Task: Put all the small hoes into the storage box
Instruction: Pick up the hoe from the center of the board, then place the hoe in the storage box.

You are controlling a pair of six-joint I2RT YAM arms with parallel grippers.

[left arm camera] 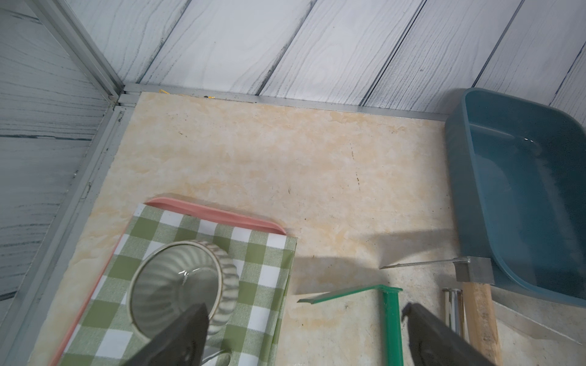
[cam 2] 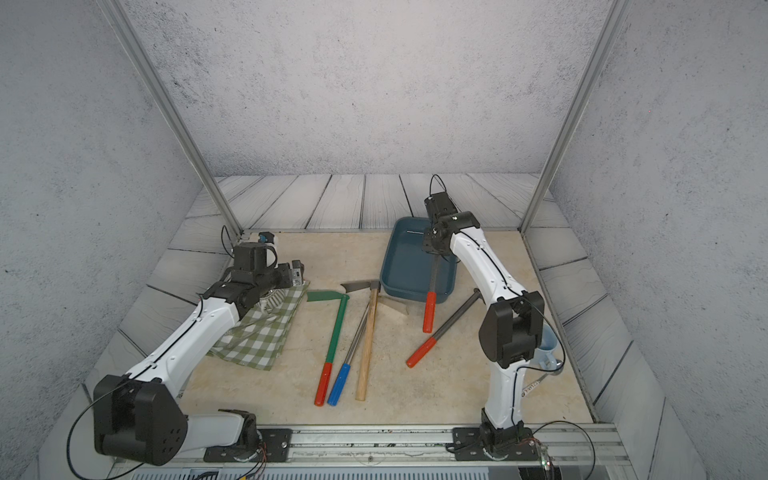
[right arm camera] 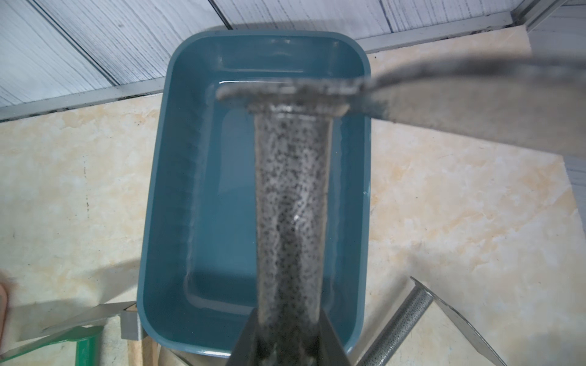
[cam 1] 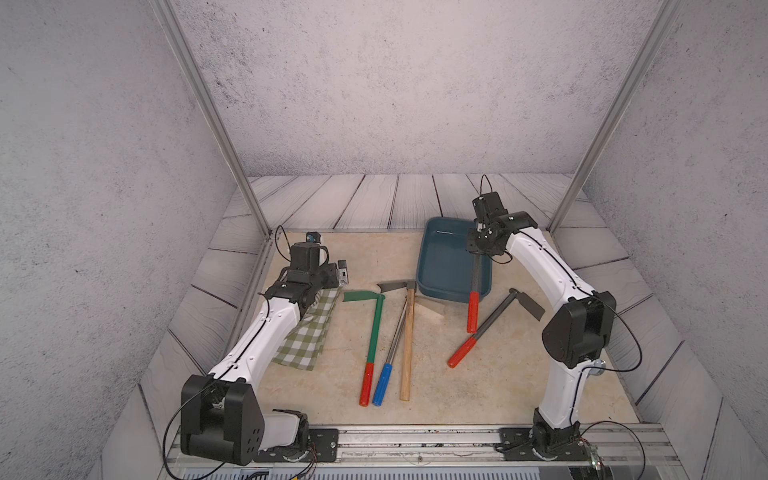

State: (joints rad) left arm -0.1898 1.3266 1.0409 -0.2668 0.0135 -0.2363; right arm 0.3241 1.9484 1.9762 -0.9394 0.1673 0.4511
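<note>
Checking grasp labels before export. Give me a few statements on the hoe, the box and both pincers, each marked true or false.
1. The right pincer is shut on the speckled shaft of a red-gripped hoe. True.
2. That hoe lies fully inside the storage box. False: its red grip sticks out past the rim.
3. The left pincer grips the green hoe. False: it is open; the hoe lies untouched.
4. A ribbed bowl sits on the checked cloth. True.
</note>
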